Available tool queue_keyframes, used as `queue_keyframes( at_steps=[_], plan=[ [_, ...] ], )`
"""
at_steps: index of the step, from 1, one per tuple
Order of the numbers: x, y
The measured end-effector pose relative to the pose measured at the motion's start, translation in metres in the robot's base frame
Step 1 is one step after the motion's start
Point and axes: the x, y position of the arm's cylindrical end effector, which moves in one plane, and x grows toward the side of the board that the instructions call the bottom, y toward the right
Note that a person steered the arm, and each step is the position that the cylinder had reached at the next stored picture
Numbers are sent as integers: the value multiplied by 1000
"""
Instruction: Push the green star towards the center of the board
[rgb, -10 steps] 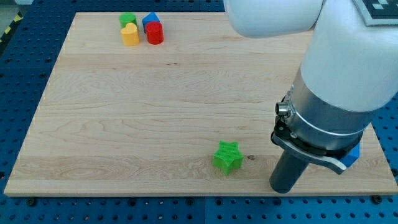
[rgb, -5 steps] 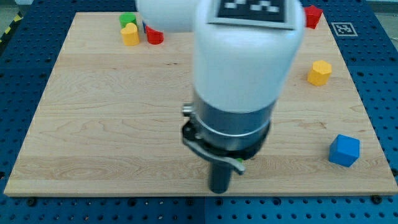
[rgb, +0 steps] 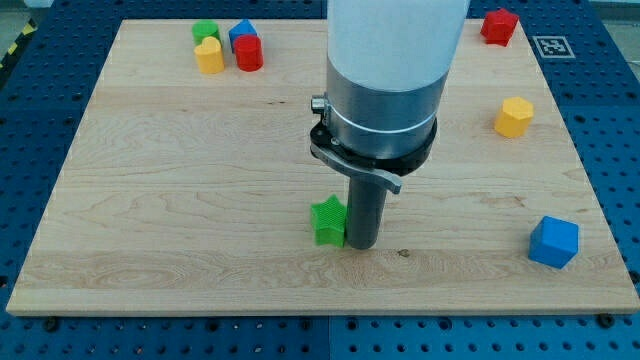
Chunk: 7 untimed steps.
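Note:
The green star (rgb: 327, 221) lies on the wooden board (rgb: 180, 180), below the board's middle. My tip (rgb: 360, 245) stands on the board right beside the star, on its right side, touching or nearly touching it. The arm's wide body rises above the rod and hides part of the board's upper middle.
At the top left sit a green block (rgb: 206, 31), a yellow heart-like block (rgb: 209, 56), a blue block (rgb: 241, 34) and a red cylinder (rgb: 249, 54). A red block (rgb: 499, 25) is at the top right, a yellow hexagon (rgb: 514, 117) at the right, a blue cube (rgb: 554, 242) at the lower right.
My tip swept left from the lower right, then up the view. The green star has shifted left and up, away from the bottom edge.

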Motion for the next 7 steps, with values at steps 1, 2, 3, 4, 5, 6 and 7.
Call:
queue_keyframes(
  at_steps=[1, 2, 3, 4, 5, 6, 7],
  plan=[
    [-7, -4],
    [-9, -6],
    [-9, -6],
    [-9, -7],
    [-9, -7],
    [-27, -20],
    [-31, -30]
  ],
)
